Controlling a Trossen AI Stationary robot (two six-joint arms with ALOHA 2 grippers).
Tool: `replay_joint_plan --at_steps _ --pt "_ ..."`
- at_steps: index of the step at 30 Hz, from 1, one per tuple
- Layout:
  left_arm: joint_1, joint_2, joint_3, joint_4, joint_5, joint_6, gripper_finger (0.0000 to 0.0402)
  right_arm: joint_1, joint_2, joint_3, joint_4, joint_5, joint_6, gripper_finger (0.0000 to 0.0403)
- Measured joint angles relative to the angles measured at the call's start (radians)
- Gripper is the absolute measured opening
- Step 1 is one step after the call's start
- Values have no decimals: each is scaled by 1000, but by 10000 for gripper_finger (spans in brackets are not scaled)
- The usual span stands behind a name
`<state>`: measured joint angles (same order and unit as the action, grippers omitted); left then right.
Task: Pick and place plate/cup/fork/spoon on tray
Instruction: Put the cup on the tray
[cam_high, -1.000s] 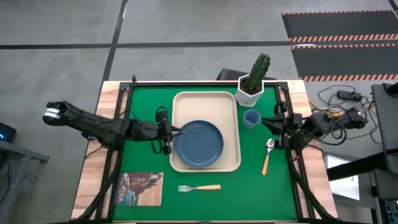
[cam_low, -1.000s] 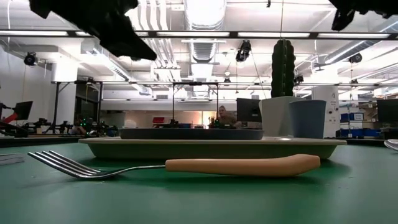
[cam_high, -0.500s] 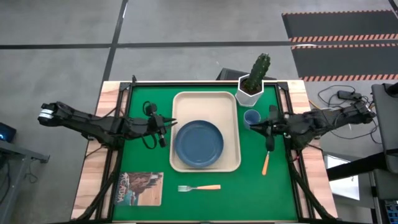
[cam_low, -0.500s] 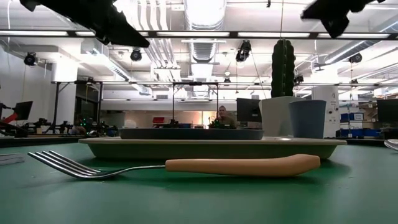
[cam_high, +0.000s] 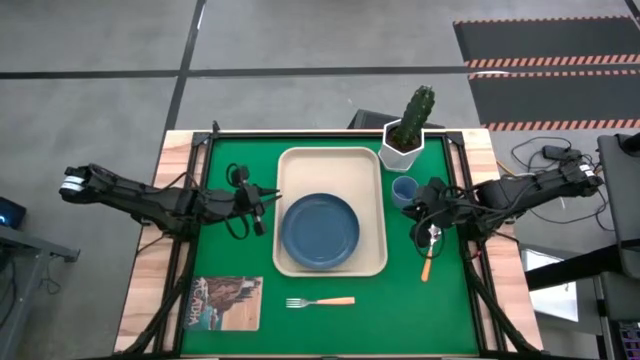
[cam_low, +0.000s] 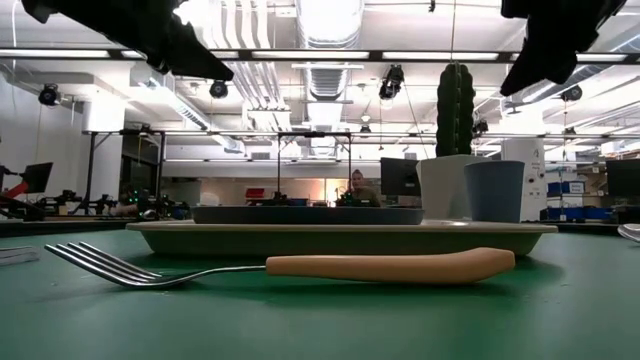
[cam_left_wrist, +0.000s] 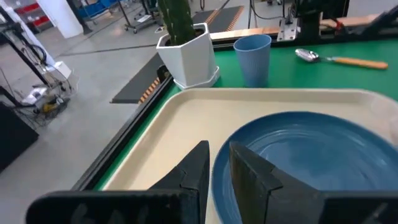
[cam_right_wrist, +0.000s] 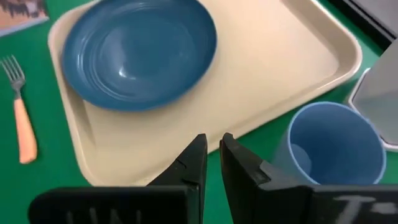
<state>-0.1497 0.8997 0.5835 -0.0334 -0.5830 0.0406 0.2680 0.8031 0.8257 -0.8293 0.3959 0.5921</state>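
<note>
The dark blue plate (cam_high: 320, 228) lies flat in the cream tray (cam_high: 331, 160). The small blue cup (cam_high: 403, 189) stands on the green table between the tray and the spoon (cam_high: 428, 255). The fork (cam_high: 320, 301) lies on the table near the tray's near edge. My left gripper (cam_high: 258, 206) is shut and empty, left of the tray; its wrist view (cam_left_wrist: 219, 167) looks over the plate (cam_left_wrist: 311, 155). My right gripper (cam_high: 420, 210) is shut and empty, above the table just on the near side of the cup (cam_right_wrist: 333, 146), over the spoon's bowl end.
A white hexagonal pot with a cactus (cam_high: 403, 140) stands at the tray's far right corner, close behind the cup. A picture-covered booklet (cam_high: 225, 303) lies at the near left. Bare green table lies right of the tray around the spoon and along the near edge.
My left gripper has drawn back from the plate's left rim toward the table's left edge and a little toward the far edge. My right gripper has come down beside the cup, with little move sideways. The plate, cup, fork and spoon have stayed put.
</note>
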Motion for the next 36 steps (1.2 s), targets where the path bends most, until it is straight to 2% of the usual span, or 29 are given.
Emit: replay_joint_plan --at_steps 6,17,26,30,36 --pt "0 -4 10 13 -1 70 44 0 30 7 -5 35 -8 33" --pt "0 -8 10 16 -2 111 44 -3 34 7 -4 104 -10 33" --pt "0 -9 11 65 -2 160 44 -4 86 6 -2 111 -95 35" --pt "0 -10 11 91 -2 205 44 -16 119 8 2 130 -97 61" --pt "0 -11 11 110 -2 225 44 -57 157 16 -5 131 -142 134"
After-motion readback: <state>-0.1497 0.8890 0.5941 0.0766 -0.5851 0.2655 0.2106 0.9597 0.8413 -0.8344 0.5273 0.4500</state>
